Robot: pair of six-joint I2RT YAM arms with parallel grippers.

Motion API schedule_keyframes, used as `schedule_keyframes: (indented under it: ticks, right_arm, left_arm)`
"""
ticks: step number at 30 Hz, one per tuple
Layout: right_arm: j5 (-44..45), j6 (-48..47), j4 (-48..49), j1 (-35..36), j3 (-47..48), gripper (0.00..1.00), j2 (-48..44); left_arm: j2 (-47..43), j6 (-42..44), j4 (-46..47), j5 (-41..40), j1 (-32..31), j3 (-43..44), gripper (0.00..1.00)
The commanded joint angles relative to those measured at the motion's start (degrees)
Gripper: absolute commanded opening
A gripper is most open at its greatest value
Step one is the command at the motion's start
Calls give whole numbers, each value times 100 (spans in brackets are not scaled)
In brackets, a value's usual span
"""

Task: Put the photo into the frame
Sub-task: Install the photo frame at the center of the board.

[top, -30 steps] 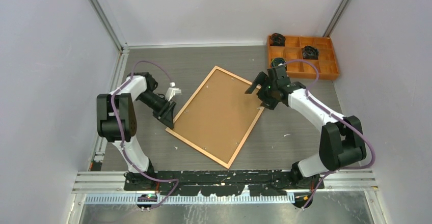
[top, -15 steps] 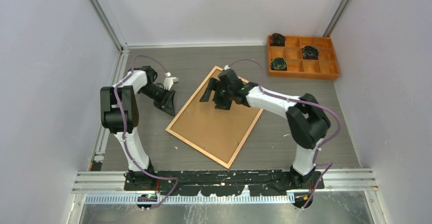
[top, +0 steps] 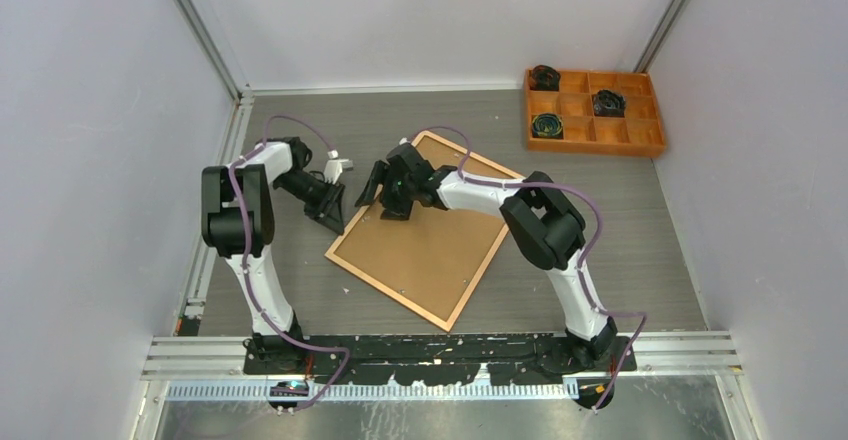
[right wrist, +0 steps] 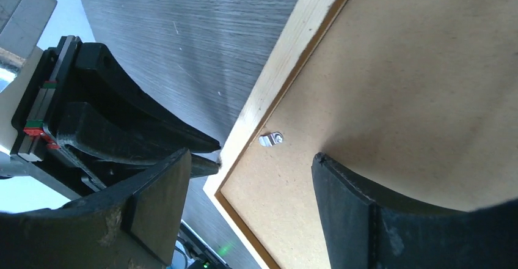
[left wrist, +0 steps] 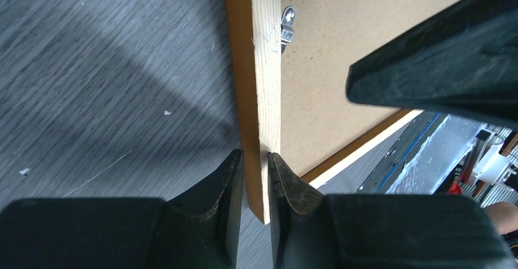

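The frame [top: 387, 291] lies face down and askew on the table, its brown backing board [top: 430, 245] up. The photo is out of view. My left gripper [top: 337, 226] is at the frame's left corner. In the left wrist view it [left wrist: 255, 162] is shut on the pale wooden rail [left wrist: 262, 67], one finger on each side. My right gripper [top: 380, 200] hovers open over the same left edge. In the right wrist view it [right wrist: 247, 159] straddles the rail [right wrist: 293, 43] beside a small metal clip [right wrist: 270, 139], with the left gripper [right wrist: 215, 154] just beyond.
An orange compartment tray [top: 600, 148] holding dark coiled items stands at the back right. Grey walls close in the table on three sides. More metal clips dot the backing board's border, one of them [left wrist: 288, 21] close to my left fingers.
My right arm has swept left across the frame, from its right corner to its left edge, with its jaws narrowing somewhat. My left gripper has closed in on the frame's left rail.
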Motion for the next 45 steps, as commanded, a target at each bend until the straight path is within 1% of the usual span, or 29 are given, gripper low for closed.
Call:
schedule_keyframes:
  ticks: [1, 6, 34, 40, 45]
  right_arm:
    - [-141, 266, 250, 100, 363, 76, 202]
    - [-273, 422, 324, 164, 421, 75, 355]
    - [-297, 803, 436, 186, 712, 72, 796]
    - [40, 645, 237, 186, 282, 72, 384]
    - [50, 673, 304, 258, -70, 72, 137]
  left_arm:
    - [71, 84, 129, 53, -7, -64, 22]
    - [102, 67, 210, 6, -7, -112, 22]
    - [63, 54, 276, -55, -8, -141, 20]
    - [36, 90, 270, -100, -9, -163, 19]
    - [12, 118, 263, -110, -7, -176, 19]
